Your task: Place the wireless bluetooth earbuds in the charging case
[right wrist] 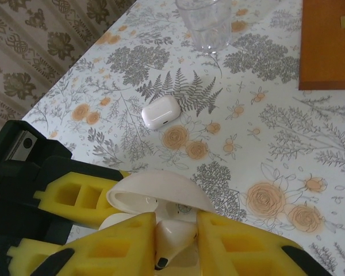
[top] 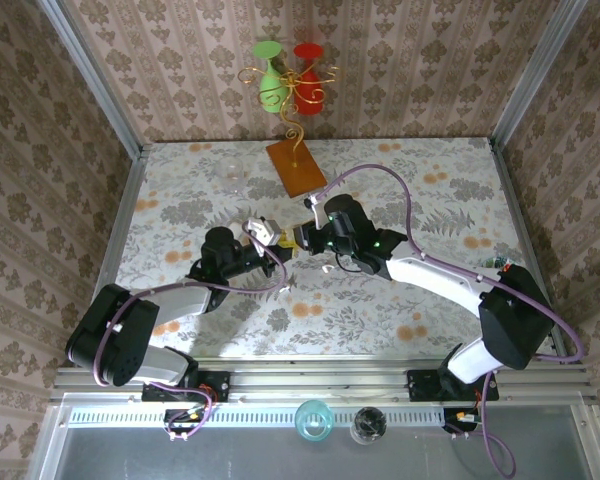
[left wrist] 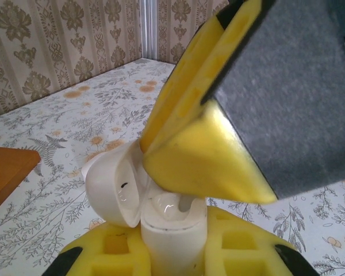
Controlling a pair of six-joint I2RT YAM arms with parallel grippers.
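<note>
Your left tool (left wrist: 172, 256) is clenched on the open charging case (left wrist: 167, 230), with its lid (left wrist: 112, 190) swung to 9 o'clock. Your right tool (right wrist: 176, 225) is opening around one earbud (right wrist: 173, 240) at the case mouth. The earbud is likely light, glossy and slippery: grip across the stem and seat it gently.

The charging case (left wrist: 172, 236) is white, the table (left wrist: 75, 115) floral.

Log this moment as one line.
left gripper: shut on case, lid open | right gripper: opening around earbud, over case | step: insertion
</note>
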